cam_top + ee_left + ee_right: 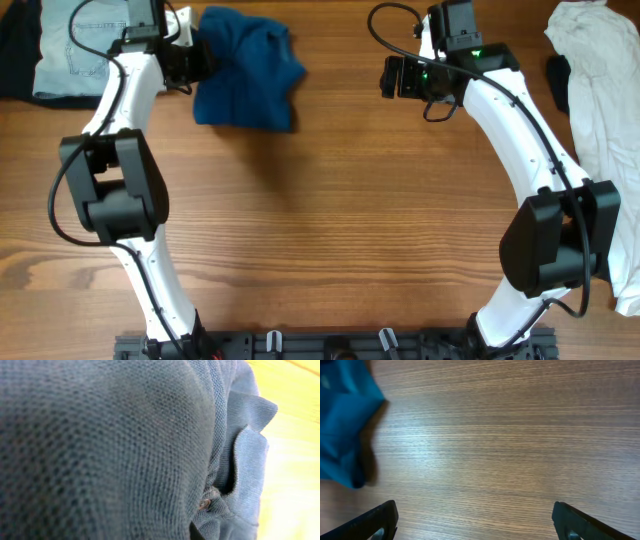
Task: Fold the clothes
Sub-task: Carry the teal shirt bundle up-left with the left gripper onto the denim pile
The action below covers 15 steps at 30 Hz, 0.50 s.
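A wooden table (pixel 330 230) is seen from above. The blue top (pixel 245 70) is held off the table in a folded bundle at the upper centre-left of the frame, with a smooth flat panel and a fairly straight lower edge showing.

The left gripper (pixel 197 62) sits against the bundle's left edge. Its wrist view is filled with blue knit cloth pressed close to the lens, with a small button (pixel 204 505) and a collar flap (pixel 250 475) at the lower right. The fingers themselves are hidden, but the jaws are clenched, apparently on a pinch of that cloth.

The right gripper (pixel 392 77) hovers right of centre near the top of the frame, well apart from the blue top and over bare wood. Its jaws are spread wide and hold nothing.

A pale denim piece (pixel 60 60) lies in the upper left corner, and a white garment (pixel 600 100) drapes down the right edge.

Folding of the blue top looks done. It has already been folded, and is now being carried.
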Tool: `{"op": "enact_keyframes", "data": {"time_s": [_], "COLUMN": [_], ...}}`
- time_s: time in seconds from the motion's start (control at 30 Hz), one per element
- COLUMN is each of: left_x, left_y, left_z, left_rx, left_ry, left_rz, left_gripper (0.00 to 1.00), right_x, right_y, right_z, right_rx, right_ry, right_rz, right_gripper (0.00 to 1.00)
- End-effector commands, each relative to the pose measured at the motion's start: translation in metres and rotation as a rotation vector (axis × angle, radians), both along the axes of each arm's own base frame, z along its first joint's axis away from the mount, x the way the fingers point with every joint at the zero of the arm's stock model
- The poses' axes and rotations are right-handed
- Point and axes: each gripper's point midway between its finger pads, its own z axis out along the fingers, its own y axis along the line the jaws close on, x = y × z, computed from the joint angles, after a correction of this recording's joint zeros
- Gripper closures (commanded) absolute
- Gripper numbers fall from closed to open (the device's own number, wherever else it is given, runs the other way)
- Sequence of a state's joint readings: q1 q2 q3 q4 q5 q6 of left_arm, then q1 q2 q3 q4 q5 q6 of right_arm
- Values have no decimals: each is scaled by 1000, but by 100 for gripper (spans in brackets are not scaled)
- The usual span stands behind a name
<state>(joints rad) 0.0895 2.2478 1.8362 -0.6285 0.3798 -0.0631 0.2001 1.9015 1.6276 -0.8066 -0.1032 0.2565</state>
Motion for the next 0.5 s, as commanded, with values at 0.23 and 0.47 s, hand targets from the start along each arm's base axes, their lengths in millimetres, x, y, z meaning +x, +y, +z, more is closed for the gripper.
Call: {"op": "enact_keyframes", "data": {"time_s": [0.23, 0.47], "left_x": [42, 56], "left_y": [66, 91], "left_z": [63, 95], "left_rx": [363, 476], "left_ry": [-217, -295], "left_rz": [-10, 22], "left_gripper": [96, 96], "right_x": [4, 4], "right_y": [-5, -5], "right_z": [19, 19], "right_rx": [-21, -17], "right_ry": [-50, -49], "right_rz": [-2, -8], "right_gripper": [0, 1]}}
